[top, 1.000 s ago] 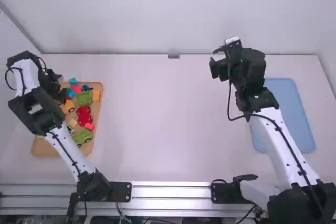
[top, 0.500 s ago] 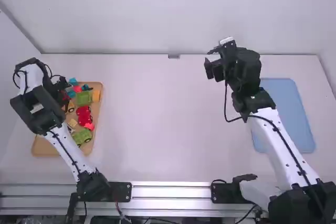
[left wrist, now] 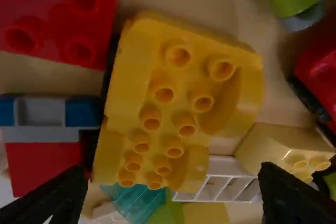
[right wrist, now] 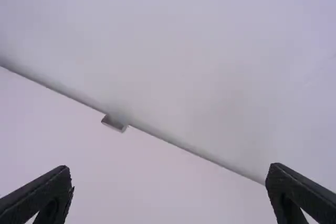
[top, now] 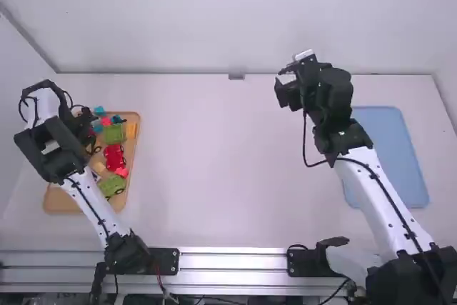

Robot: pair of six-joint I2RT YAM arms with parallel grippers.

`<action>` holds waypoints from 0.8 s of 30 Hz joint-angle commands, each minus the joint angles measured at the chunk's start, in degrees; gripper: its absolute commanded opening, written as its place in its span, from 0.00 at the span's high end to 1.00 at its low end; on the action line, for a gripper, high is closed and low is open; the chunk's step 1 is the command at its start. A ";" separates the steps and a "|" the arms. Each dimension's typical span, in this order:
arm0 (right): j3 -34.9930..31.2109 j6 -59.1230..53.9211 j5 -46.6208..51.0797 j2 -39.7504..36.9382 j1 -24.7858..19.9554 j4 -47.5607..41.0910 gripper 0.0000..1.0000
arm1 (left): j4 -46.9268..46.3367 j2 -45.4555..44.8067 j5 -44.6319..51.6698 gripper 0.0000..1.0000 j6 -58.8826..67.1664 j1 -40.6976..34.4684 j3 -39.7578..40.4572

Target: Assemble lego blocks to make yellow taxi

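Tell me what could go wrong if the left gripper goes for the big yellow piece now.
The left gripper is open over a crowded tray, so one finger might strike the blue-and-grey piece beside the yellow piece. The pale yellow brick lies close on another side and could get pinched too. The yellow piece's curved cut-outs might also give an uneven hold.

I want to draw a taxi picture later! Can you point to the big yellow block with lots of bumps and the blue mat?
Big yellow block point(left wrist: 170, 109): left wrist view, on its top, between the bumps.
Blue mat point(top: 398, 158): high view, on its bare middle, beside the right arm.
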 commanded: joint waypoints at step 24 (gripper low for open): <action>2.23 -0.11 -0.04 0.28 -0.57 -1.22 0.02 | -1.16 0.17 2.16 0.01 -1.81 -0.33 -0.44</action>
